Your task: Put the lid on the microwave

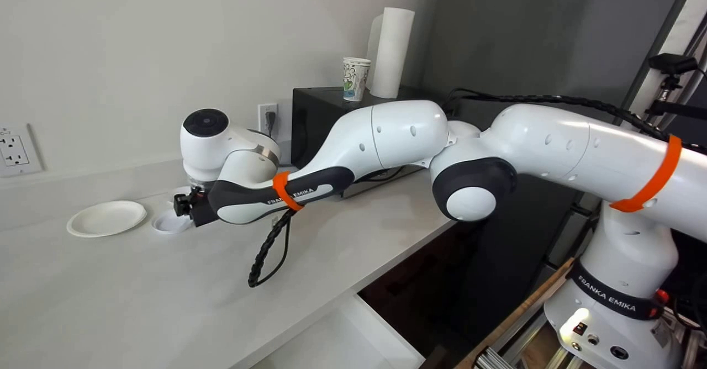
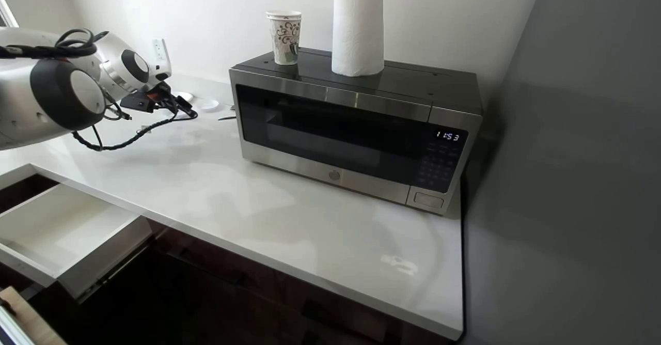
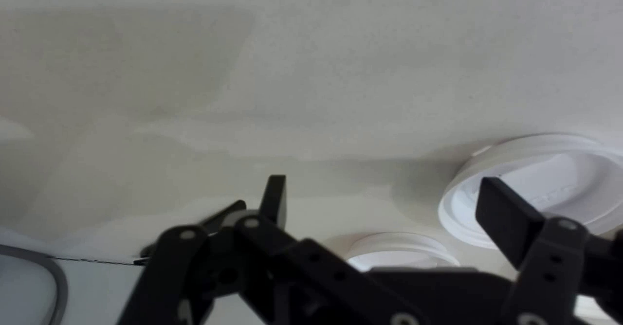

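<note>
The lid (image 1: 171, 221), a shallow round white disc, lies on the counter beside the larger white plate (image 1: 106, 218). In the wrist view a round white lid (image 3: 545, 189) lies at right, partly behind a finger; a second round white piece (image 3: 399, 247) is partly hidden by the gripper body. My gripper (image 3: 384, 189) is open, with nothing between its fingers. In both exterior views the gripper (image 1: 190, 206) (image 2: 173, 105) is low over the counter near the lid. The microwave (image 2: 310, 143) is dark with a steel-framed glass door, shut; the arm partly covers it in an exterior view (image 1: 315, 120).
Stacked paper cups (image 2: 285, 37) and a paper towel roll (image 2: 359, 25) stand on the microwave. A white round piece (image 2: 208, 105) lies near the wall; I cannot tell which one. An open drawer (image 2: 67, 226) juts from the counter's front. A cable loop (image 1: 270, 253) hangs from the arm.
</note>
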You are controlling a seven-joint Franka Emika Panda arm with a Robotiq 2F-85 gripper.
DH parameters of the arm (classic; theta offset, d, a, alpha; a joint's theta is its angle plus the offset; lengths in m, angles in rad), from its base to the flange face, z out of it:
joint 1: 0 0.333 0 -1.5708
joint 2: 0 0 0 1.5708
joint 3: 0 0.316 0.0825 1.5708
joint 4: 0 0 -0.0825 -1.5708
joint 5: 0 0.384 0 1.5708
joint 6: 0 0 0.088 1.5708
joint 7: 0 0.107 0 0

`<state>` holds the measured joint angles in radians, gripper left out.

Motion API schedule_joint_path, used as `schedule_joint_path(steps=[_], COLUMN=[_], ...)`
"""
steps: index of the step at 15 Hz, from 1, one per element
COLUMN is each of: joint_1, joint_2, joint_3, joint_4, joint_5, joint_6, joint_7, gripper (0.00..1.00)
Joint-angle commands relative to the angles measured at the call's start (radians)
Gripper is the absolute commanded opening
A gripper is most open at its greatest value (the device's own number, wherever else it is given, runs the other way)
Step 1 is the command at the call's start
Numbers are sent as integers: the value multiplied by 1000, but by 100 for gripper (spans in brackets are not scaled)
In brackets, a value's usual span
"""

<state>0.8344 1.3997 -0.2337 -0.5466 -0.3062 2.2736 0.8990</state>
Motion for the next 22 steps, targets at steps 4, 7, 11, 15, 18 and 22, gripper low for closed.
schedule_joint_path(steps=[4, 7, 11, 15, 18, 22], joint_1=[13, 15, 16, -19, -10, -4], joint_2=[42, 46, 46, 99, 42, 38], joint_3=[-17, -27, -35, 32, 73, 61], joint_4=[53, 56, 57, 193, 100, 105], joint_5=[-12, -11, -9, 31, 55, 47], joint_6=[-15, -13, -11, -6, 48, 13], joint_7=[-57, -59, -54, -114, -166, -151], gripper=[76, 50, 19, 62, 84, 89])
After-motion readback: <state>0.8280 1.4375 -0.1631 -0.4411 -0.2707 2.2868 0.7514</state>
